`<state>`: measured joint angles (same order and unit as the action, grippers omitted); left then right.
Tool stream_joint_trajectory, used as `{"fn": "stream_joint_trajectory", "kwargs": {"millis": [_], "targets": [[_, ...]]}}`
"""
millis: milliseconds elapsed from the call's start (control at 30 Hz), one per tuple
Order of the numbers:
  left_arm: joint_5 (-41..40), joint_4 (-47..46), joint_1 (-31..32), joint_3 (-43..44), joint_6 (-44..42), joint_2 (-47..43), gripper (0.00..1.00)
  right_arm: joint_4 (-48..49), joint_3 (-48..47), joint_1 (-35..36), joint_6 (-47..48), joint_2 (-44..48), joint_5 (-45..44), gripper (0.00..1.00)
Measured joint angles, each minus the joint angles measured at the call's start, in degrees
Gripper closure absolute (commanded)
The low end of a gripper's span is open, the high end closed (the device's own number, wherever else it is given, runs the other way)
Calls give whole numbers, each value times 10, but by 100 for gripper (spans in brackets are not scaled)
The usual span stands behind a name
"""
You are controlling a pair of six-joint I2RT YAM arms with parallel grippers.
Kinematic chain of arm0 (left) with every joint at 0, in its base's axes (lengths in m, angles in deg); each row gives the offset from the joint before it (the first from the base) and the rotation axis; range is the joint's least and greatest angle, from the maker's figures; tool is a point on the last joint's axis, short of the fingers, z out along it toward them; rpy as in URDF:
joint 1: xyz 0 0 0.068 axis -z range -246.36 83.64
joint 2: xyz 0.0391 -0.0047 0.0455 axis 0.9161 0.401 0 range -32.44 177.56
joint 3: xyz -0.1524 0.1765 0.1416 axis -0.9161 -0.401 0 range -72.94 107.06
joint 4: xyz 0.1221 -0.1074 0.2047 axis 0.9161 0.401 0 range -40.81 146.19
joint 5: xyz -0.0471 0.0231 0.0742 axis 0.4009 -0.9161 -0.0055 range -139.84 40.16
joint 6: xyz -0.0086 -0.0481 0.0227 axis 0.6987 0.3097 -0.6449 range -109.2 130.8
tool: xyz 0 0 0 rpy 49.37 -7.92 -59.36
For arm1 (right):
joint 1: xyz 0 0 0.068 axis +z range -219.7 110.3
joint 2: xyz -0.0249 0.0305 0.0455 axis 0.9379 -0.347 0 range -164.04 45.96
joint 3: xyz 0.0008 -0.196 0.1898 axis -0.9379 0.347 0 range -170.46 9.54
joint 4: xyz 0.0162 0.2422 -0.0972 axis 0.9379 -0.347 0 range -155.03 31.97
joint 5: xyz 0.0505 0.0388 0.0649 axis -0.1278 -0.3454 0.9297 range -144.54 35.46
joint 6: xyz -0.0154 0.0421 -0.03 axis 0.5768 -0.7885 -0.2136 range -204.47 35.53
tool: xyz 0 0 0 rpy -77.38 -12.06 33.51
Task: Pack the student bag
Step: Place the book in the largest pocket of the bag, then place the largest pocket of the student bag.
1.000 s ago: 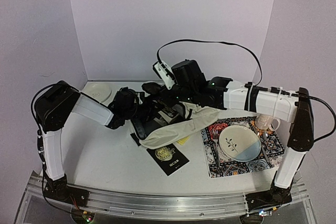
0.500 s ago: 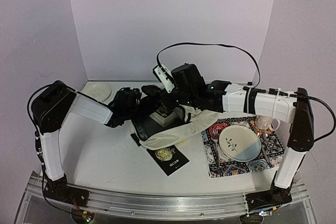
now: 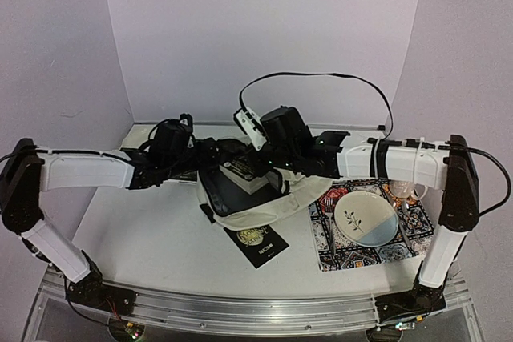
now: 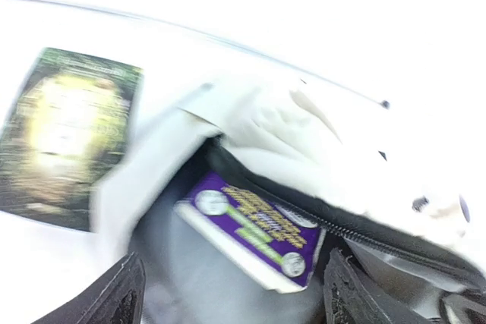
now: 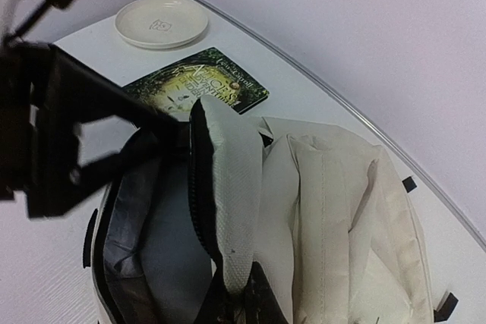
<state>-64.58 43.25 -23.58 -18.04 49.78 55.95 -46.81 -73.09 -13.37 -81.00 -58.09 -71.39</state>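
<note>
Top external view: the student bag (image 3: 272, 207) lies mid-table with its mouth held open.
We see its long axis running across the table from near-left to far-right, with the open mouth at the left end facing the left gripper (image 4: 233, 267). Those fingers stand wide apart just outside the opening, holding nothing. A purple book (image 4: 250, 227) lies inside on the dark lining. Our right gripper (image 5: 235, 297) is pinched tight on the bag's zipper rim, holding it raised. A green book (image 5: 199, 87) rests on the table beside the bag.
</note>
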Motion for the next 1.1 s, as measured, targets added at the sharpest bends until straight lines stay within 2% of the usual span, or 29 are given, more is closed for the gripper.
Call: {"fn": "stream_joint_trajectory", "kwargs": {"millis": [167,333,567,733,933,1100], "targets": [[-33,56,-36,-34,-14,-74,19,10,29,1,-24,0,26,89],[-24,97,-118,-38,-31,-69,14,13,64,1,-56,0,70,78],[-6,147,-176,57,-73,72,7,17,96,2,-87,10,121,60],[10,179,-215,148,-99,178,4,19,105,2,-96,23,143,43],[14,221,-236,273,-128,291,2,26,116,2,-101,33,155,31],[32,254,-241,341,-145,358,3,26,128,2,-104,42,155,27]]}}
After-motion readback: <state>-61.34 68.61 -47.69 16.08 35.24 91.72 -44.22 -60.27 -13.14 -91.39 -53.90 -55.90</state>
